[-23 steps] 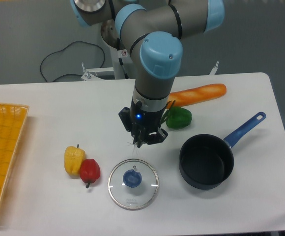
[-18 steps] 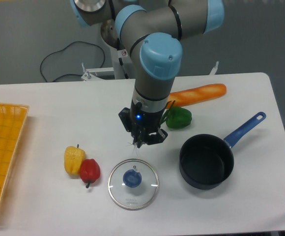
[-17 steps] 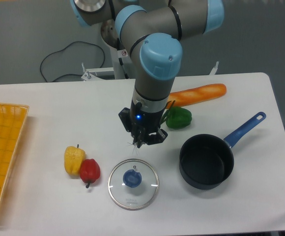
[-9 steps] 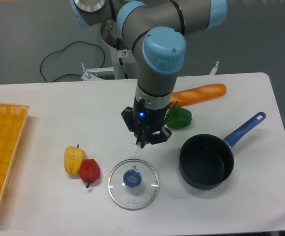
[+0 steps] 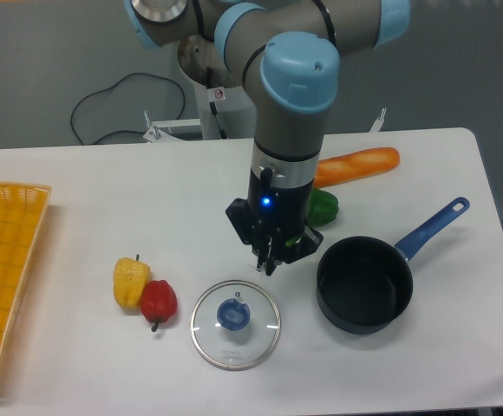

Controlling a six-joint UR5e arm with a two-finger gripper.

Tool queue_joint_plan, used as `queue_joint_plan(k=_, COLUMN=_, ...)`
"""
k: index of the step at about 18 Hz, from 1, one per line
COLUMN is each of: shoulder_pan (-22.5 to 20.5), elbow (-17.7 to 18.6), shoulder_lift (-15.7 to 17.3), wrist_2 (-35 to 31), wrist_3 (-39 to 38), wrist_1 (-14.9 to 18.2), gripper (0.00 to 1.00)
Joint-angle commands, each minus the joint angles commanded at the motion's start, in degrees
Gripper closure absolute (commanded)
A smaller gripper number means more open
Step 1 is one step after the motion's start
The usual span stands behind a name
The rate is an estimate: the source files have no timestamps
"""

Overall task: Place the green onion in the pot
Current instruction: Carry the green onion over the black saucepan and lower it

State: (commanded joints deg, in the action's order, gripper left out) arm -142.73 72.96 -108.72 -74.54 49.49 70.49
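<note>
My gripper (image 5: 271,263) hangs over the table just left of the pot (image 5: 364,284), fingers pointing down and closed. They are shut on the green onion (image 5: 294,241), which is almost wholly hidden under the wrist; only a sliver of green shows beside the fingers. The pot is a dark round saucepan, and its blue handle (image 5: 432,228) points to the back right. Nothing lies in the pot.
A glass lid (image 5: 235,324) with a blue knob lies just below the gripper. A green bell pepper (image 5: 324,206) and an orange baguette (image 5: 361,164) sit behind the arm. Yellow (image 5: 130,282) and red (image 5: 159,301) peppers lie at the left, near a yellow basket (image 5: 0,277).
The arm has moved to the right and slightly forward, bringing the shut gripper from just beyond the middle of the lid's far edge to close beside the pot. Nothing else has moved.
</note>
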Motion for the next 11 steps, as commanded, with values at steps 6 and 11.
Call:
queue_joint_plan(k=6, shoulder_pan=-2.72, elbow=-3.43, shoulder_lift=-0.79, wrist_2=1.50, wrist_3=-2.72, wrist_1=-3.34, gripper=0.88)
queue_joint_plan(k=11, shoulder_pan=-4.05, elbow=-4.22, shoulder_lift=-0.88, wrist_2=4.23, wrist_3=-3.78, wrist_1=-3.69, gripper=0.88)
